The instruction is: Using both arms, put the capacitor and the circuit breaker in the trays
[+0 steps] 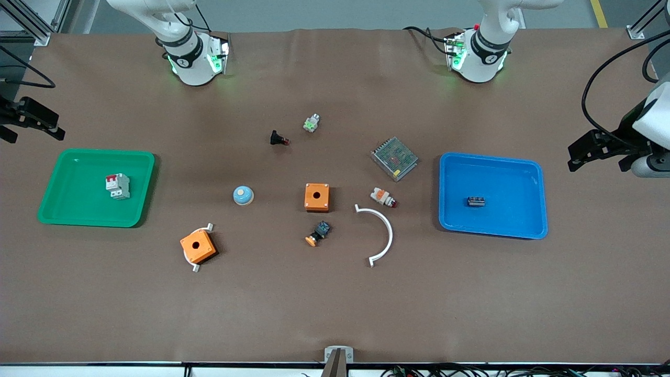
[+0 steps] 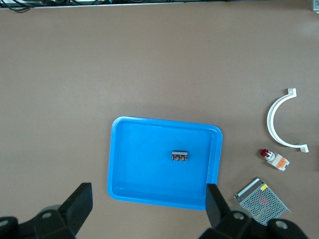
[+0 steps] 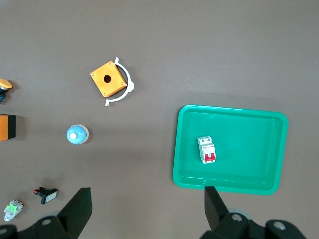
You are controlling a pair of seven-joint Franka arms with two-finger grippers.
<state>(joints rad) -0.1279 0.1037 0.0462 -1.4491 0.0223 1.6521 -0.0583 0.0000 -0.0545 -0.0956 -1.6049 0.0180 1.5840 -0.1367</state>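
Observation:
The capacitor (image 1: 476, 201), a tiny dark block, lies in the blue tray (image 1: 502, 173) toward the left arm's end of the table. It also shows in the left wrist view (image 2: 179, 156). The circuit breaker (image 1: 118, 186), white-grey with red levers, lies in the green tray (image 1: 78, 207) toward the right arm's end, and it shows in the right wrist view (image 3: 207, 150). My left gripper (image 1: 596, 167) (image 2: 148, 199) is open and empty, high up beside the blue tray. My right gripper (image 1: 34, 136) (image 3: 146, 199) is open and empty, high up beside the green tray.
Between the trays lie an orange box (image 1: 316, 197), a second orange box (image 1: 198, 247) on a white arc, a blue dome (image 1: 243, 195), a white arc (image 1: 382, 233), a metal mesh unit (image 1: 394, 158) and several small button parts.

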